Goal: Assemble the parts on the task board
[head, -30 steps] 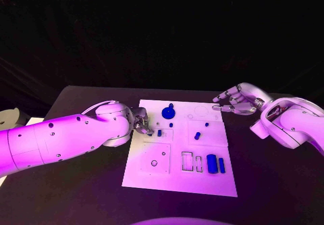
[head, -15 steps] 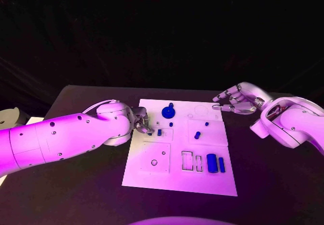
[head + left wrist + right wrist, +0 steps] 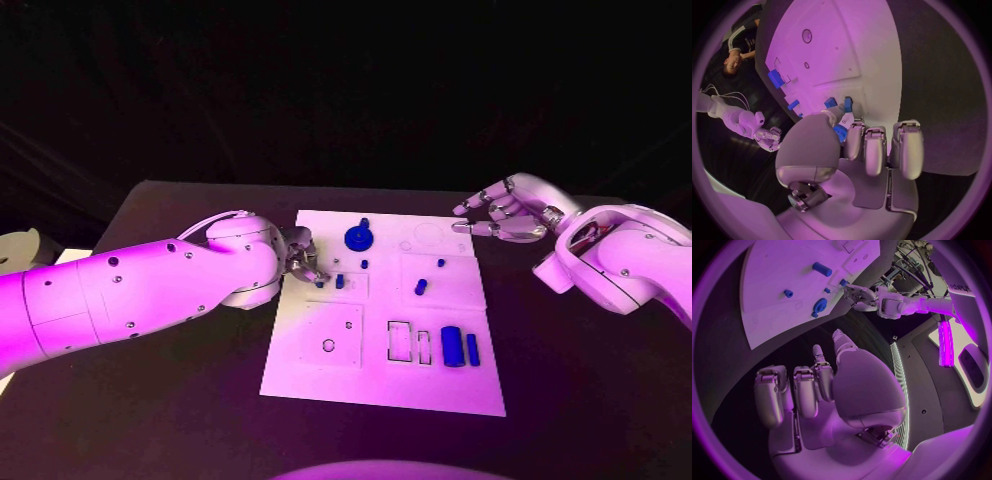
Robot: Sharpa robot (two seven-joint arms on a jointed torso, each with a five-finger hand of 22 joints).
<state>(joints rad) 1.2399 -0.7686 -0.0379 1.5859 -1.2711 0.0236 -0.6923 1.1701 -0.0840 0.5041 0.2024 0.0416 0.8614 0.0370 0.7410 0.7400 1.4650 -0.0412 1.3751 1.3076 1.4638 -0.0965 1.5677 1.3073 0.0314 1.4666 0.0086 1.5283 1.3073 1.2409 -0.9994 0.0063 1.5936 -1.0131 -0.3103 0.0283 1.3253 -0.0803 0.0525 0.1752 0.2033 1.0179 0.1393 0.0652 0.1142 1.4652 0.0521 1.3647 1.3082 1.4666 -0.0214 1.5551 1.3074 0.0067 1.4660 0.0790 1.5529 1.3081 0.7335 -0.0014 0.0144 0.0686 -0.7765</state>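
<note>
The white task board [image 3: 433, 390] lies mid-table. My left hand [image 3: 303, 262] hovers at its left edge, fingers curled, and pinches a small blue part [image 3: 840, 132] between thumb and finger. Just beyond the fingertips a short blue peg [image 3: 339, 282] stands in the board. A blue gear [image 3: 358, 238] sits near the far edge, and another blue peg [image 3: 420, 287] sits mid-board. A thick blue cylinder [image 3: 453, 347] and a thinner bar [image 3: 472, 349] lie at the right. My right hand [image 3: 505, 215] floats off the board's far right corner, loosely curled and holding nothing.
Rectangular slots [image 3: 400, 342] and round holes [image 3: 329, 346] mark the board's near half. The black table [image 3: 173, 400] stretches on both sides of the board. The right wrist view shows the gear [image 3: 820, 306] and my left hand [image 3: 859, 294] across the board.
My left arm has crept slightly toward the board while the hand stays by the left edge. The right hand has not moved.
</note>
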